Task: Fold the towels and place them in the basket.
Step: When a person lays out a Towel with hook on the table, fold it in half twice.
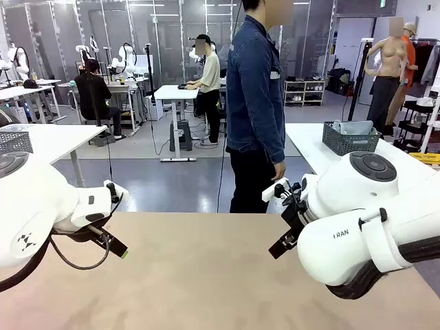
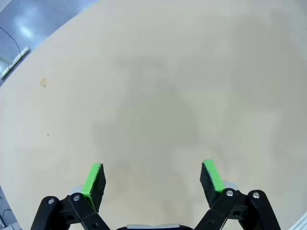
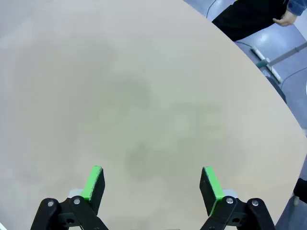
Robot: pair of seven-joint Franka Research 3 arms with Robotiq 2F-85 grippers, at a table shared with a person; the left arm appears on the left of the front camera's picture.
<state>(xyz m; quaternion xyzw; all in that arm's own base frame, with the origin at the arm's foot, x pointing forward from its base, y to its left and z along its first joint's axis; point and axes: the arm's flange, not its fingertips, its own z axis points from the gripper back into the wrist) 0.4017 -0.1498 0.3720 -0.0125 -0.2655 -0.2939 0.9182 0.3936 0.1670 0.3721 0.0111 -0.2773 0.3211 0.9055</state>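
Note:
Both grippers hover over the bare beige table [image 1: 206,275]. My left gripper [image 1: 115,246] sits at the left, and in its wrist view [image 2: 152,175] the green pads stand wide apart with only tabletop between them. At the right, my right gripper [image 1: 280,246] is open too [image 3: 152,179], with nothing in it. The basket [image 1: 350,141], dark grey mesh, stands on a white table behind at the right. Grey-blue towels [image 1: 354,127] lie inside it, far from both grippers.
A person in a denim jacket [image 1: 256,89] stands side-on at the table's far edge, one hand [image 3: 287,18] hanging down. Another dark mesh basket [image 1: 15,141] rests on a white table at the back left. The floor lies beyond the table's far edge.

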